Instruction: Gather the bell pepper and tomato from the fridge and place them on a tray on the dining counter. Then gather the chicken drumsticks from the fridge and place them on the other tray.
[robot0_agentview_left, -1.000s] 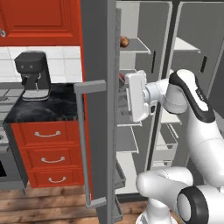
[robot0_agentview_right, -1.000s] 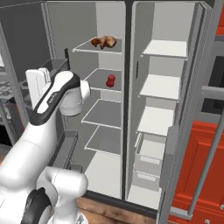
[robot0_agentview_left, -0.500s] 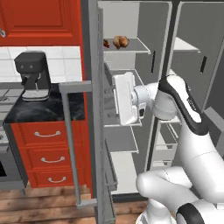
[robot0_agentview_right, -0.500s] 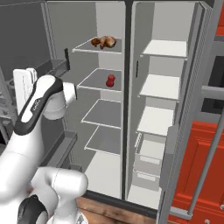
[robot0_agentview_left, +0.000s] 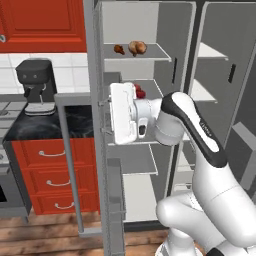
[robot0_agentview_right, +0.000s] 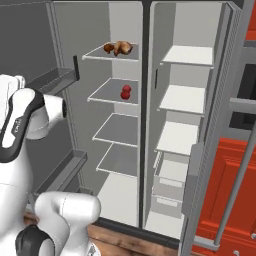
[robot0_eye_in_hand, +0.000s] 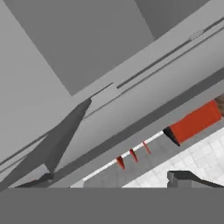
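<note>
The fridge (robot0_agentview_right: 200, 55) stands with both doors open. On its top left shelf lie the chicken drumsticks (robot0_agentview_left: 132, 48) (robot0_agentview_right: 118, 48), one dark, one tan. One shelf lower sit small red items (robot0_agentview_left: 140, 92) (robot0_agentview_right: 126, 92); I cannot tell tomato from bell pepper. My white hand (robot0_agentview_left: 122, 114) is against the inner side of the left door (robot0_agentview_left: 92, 150), beside its bins. In the hand view my gripper (robot0_eye_in_hand: 107, 180) is open, its tips wide apart with nothing between them, facing grey door panels at close range.
A black coffee machine (robot0_agentview_left: 36, 85) stands on a black counter (robot0_agentview_left: 45, 125) over red drawers (robot0_agentview_left: 50, 175), left of the open door. The right door's shelves and bins (robot0_agentview_right: 172, 180) and a red cabinet (robot0_agentview_right: 225, 190) stand to the right.
The left fridge door has swung further open to the left, and my hand and forearm have swung left with it. The drumsticks and red items now show past the door.
</note>
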